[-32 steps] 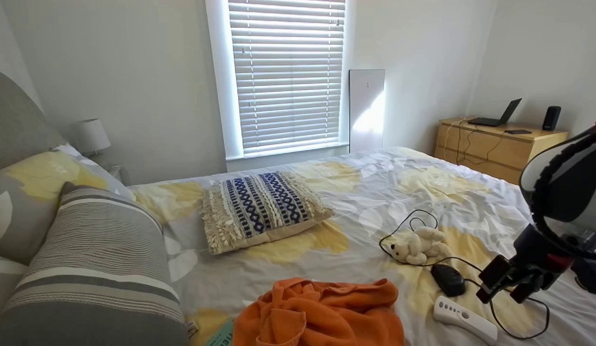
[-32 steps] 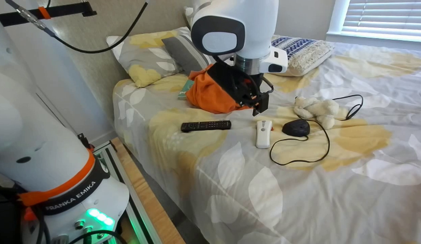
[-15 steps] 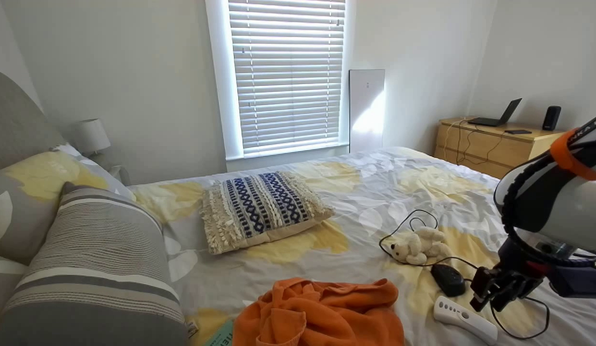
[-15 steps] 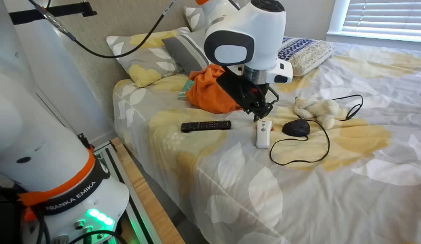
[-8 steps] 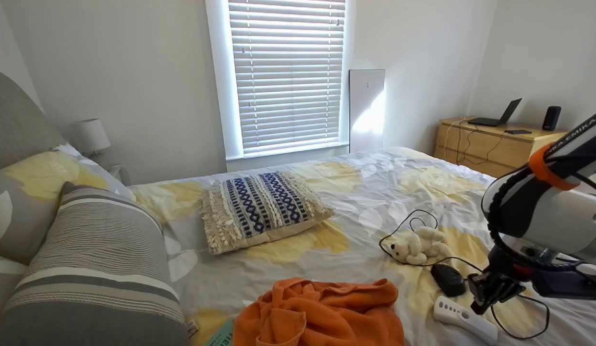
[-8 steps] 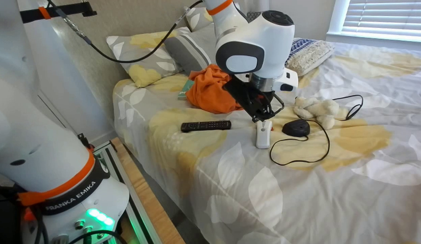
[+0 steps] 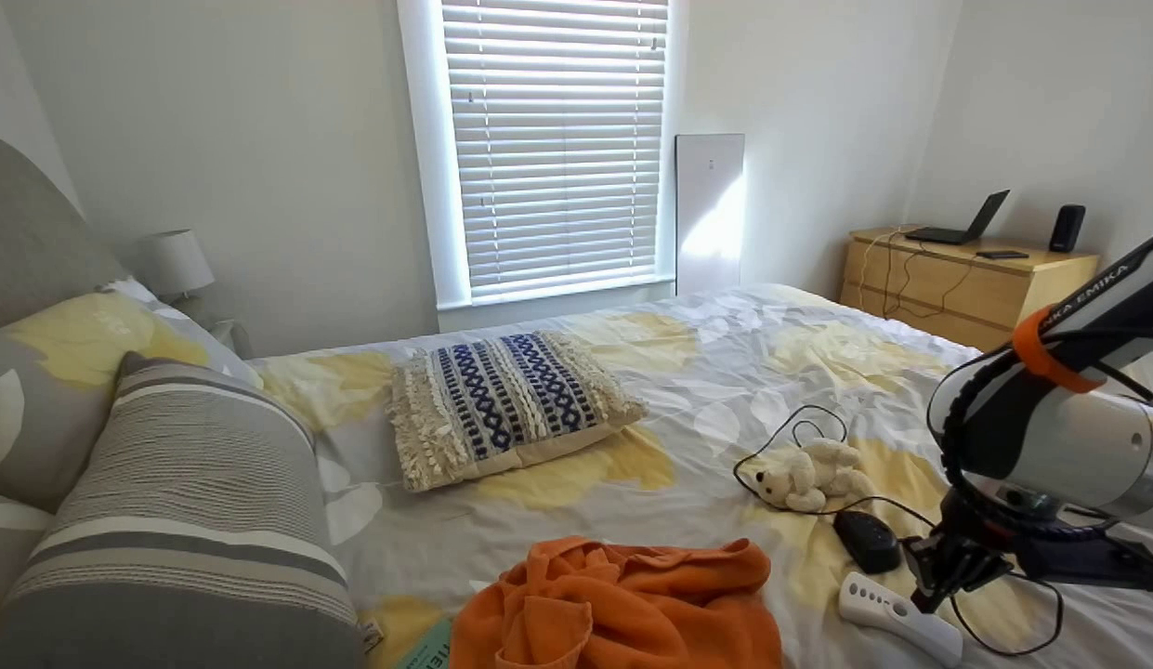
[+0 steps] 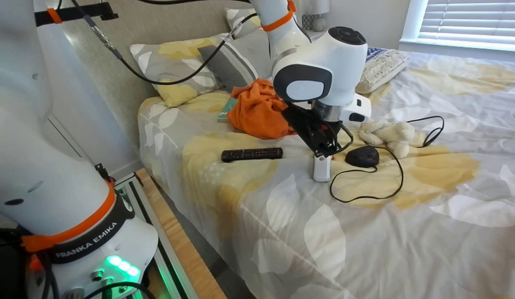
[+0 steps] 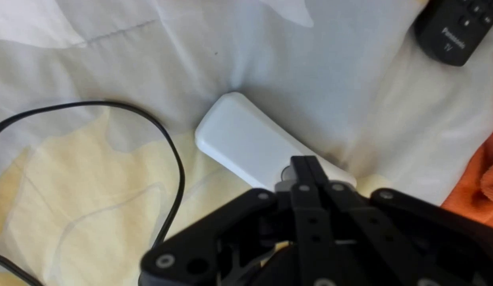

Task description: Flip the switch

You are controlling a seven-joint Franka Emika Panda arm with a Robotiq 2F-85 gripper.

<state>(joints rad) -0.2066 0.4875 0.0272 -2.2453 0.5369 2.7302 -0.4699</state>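
Note:
A white remote (image 9: 246, 137) lies on the bed; it shows in an exterior view (image 8: 322, 171) too, its upper end covered there by my gripper. On its face is a round grey button (image 9: 286, 173), partly behind my fingertips. Whether this is the switch of the task I cannot tell; nothing else in view is plainly a switch. My gripper (image 9: 306, 161) is shut, its fingertips pressed together with nothing between them. It points down over the remote close to the button. In an exterior view the gripper (image 7: 923, 602) looks very near the remote; contact cannot be made out.
Beside the remote lie a black mouse-like device (image 7: 867, 541) with a looping black cable (image 9: 178, 167) and a cream teddy bear (image 7: 813, 476). On the opposite side are a black TV remote (image 8: 252, 154) and an orange cloth (image 8: 257, 112). A patterned cushion (image 7: 511, 400) sits farther off.
My gripper has come down and across to the white remote, and its fingers have drawn together. The remote and the other things on the bed have not moved.

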